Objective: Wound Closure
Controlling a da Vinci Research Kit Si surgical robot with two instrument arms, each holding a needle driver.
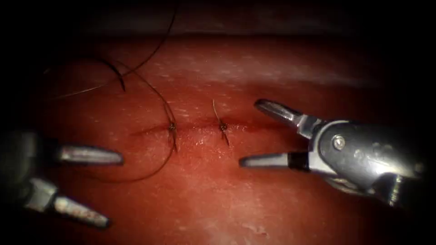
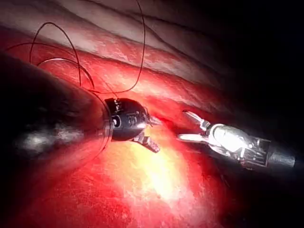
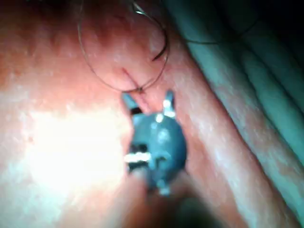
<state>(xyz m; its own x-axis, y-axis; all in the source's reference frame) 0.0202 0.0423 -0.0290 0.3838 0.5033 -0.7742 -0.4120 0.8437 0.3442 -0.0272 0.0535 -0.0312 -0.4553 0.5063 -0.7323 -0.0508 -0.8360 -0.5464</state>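
L pincer [image 1: 111, 189] & R pincer [image 1: 247, 134] released, empty; needle [image 1: 119, 76] on tissue [image 1: 218, 195], upper left of cut [image 1: 200, 128].

Two knots [image 1: 172, 126] sit on the cut [image 1: 200, 127] — needle [image 1: 119, 75], seemingly, lies far left.

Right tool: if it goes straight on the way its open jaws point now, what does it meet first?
Likely the nearer knot on the cut. The right tool, jaws open and empty, points left at it over the tissue. Height above the tissue is unclear.
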